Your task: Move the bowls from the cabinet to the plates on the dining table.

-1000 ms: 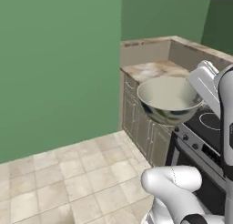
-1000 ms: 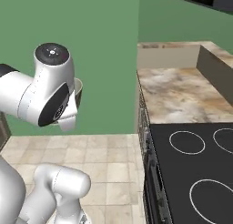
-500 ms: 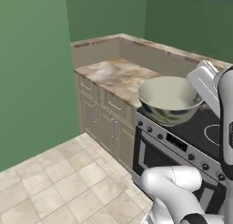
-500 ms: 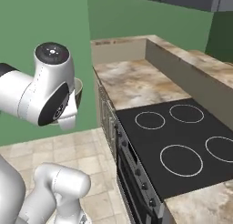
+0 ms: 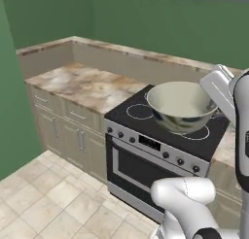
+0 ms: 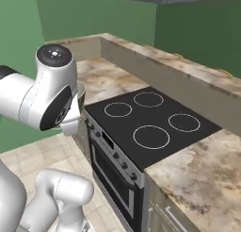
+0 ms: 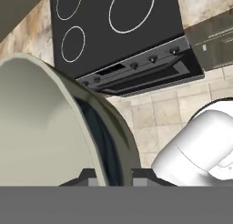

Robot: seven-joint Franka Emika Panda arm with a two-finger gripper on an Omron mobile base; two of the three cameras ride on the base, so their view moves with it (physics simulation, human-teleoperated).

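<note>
Fingers (image 7: 111, 180) clenched on the rim of the grey-white bowl (image 5: 181, 106), carried above the stove (image 5: 165, 131); glossy, rigid, likely slippery and breakable, so grip the rim firmly

I'm in a home kitchen. Just beyond my end effector (image 7: 109, 180) sits a black stove (image 5: 165, 128) with four ringed burners and a row of knobs. Stone-topped counter (image 5: 85, 85) with beige drawers (image 5: 65, 124) runs beside it, under green walls (image 5: 160, 24), over a tiled floor (image 5: 53, 204).
</note>
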